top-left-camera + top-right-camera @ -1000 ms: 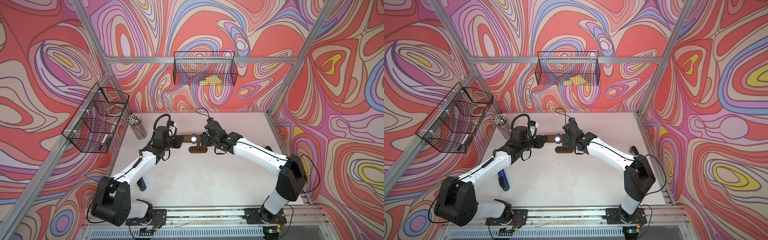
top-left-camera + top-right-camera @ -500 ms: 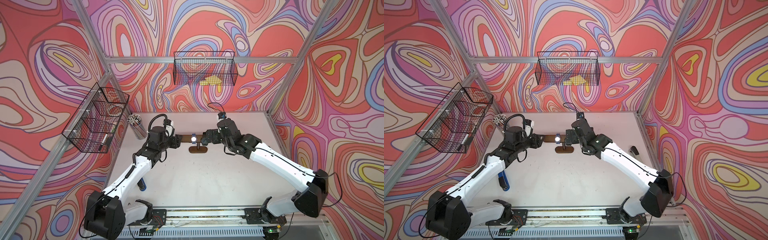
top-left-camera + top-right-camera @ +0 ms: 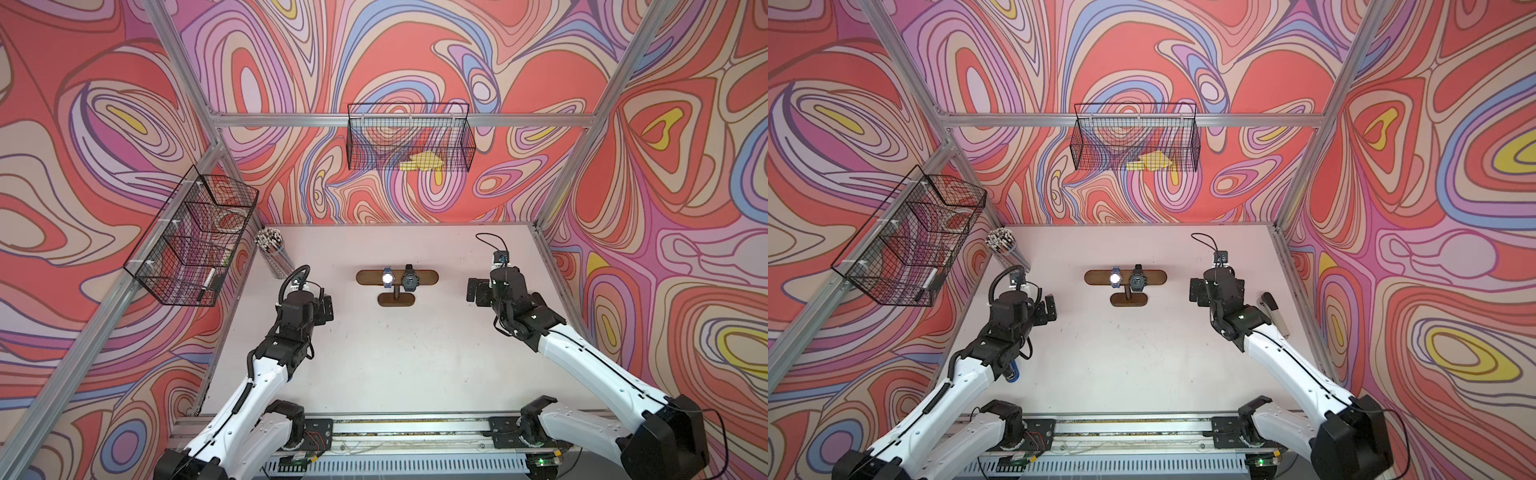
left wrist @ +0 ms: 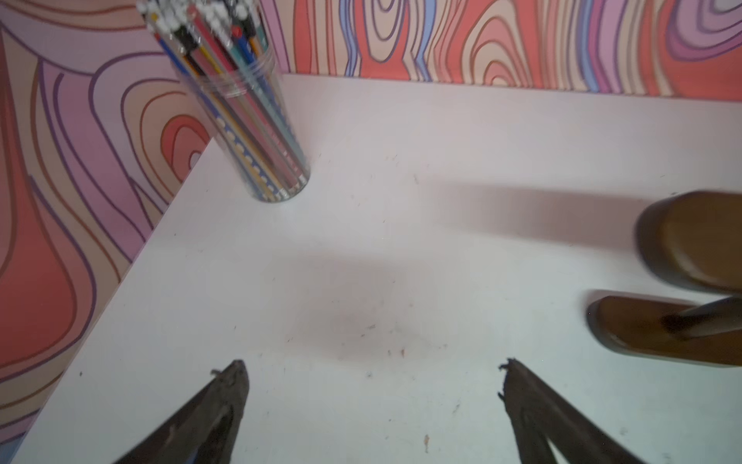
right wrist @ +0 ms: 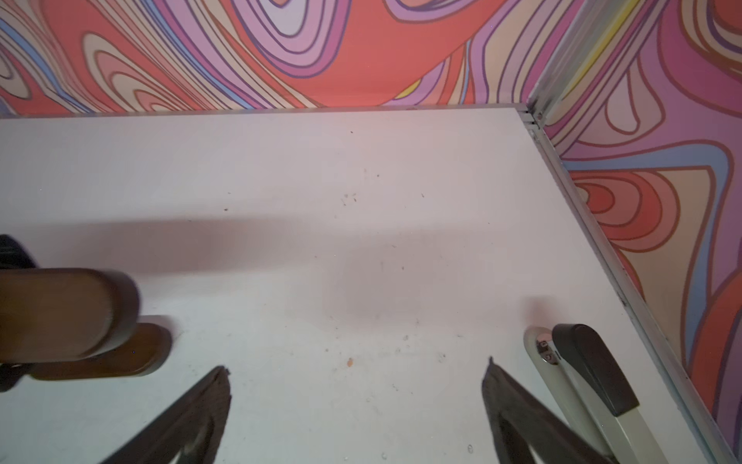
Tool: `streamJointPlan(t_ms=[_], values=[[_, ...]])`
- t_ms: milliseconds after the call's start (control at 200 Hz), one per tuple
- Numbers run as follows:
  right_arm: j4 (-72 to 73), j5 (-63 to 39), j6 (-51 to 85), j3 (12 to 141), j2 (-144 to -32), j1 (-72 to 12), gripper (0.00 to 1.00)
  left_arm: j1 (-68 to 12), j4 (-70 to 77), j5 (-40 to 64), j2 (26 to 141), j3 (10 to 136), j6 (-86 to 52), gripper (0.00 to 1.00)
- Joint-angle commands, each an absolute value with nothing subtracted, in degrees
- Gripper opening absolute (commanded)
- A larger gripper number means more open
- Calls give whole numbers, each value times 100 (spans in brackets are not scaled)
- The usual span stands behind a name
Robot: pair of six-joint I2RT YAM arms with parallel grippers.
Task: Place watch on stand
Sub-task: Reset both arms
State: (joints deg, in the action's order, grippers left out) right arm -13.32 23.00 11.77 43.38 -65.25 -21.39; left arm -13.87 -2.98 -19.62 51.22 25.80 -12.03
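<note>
Wood with a smooth, dark brown finish forms the stand (image 3: 428,277), a T shape with a long bar rounded at both ends, a thin post and a small oval base, upright in the middle of the pale, lightly scuffed table (image 3: 374,365). 2 watches wrap around the bar side by side near its middle: a blue watch (image 3: 387,277) with a bright round face, and just beside it, toward the right arm, a chunkier matte black watch (image 3: 409,281). The left gripper (image 3: 328,306) hangs off the bar's left end without touching it, jaws spread wide and holding nothing. In the left wrist view its dark, tapered fingers (image 4: 235,385) show rough, frayed tips over bare table. The right gripper (image 3: 473,291) sits off the opposite end, jaws likewise wide apart and empty. A clear plastic cup (image 3: 274,255) packed with pencils stands near the far left corner. A stapler (image 3: 1273,309) with a cream body and a black top lies by the table's right edge. 2 black wire baskets (image 3: 195,241) hang on the patterned walls.
</note>
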Motion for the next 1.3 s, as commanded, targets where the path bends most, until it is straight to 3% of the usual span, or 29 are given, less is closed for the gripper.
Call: streamJointPlan(t_ms=[0, 140, 346, 391, 561, 661, 801, 856, 1022, 1297], values=[[-120, 2443, 575, 3905, -6741, -1981, 98, -1371, 1181, -2595, 5177, 1952, -889, 99], [1130, 2812, 444, 3091, -6882, -1670, 98, -1362, 2680, -2741, 5566, 1268, -495, 99], [3615, 2233, 221, 1742, -7127, -1130, 98, -1302, 3839, -2597, 6332, 1241, -35, 99], [3556, 2077, 124, 1808, -7204, -1093, 98, -1264, 4132, -2513, 6555, 1257, 28, 99], [5889, 1420, -421, 1518, -8198, -996, 98, -1152, 5356, -2018, 7464, 1346, 286, 99], [6462, 1116, -587, 1650, -8791, -950, 98, -1080, 5463, -1783, 7893, 1545, 511, 99], [7245, 974, -332, 1711, -9635, -607, 98, -714, 7585, -1491, 9199, 1184, 344, 100], [7673, 701, -172, 1651, -9923, -372, 98, -704, 6725, -1362, 8868, 1325, 266, 99], [5624, 119, -67, 2585, -9761, -129, 99, -642, 6059, -1157, 8807, 1643, 284, 99], [5656, 340, 0, 2596, -9764, -97, 98, -642, 6589, -1116, 8921, 1479, 337, 99]])
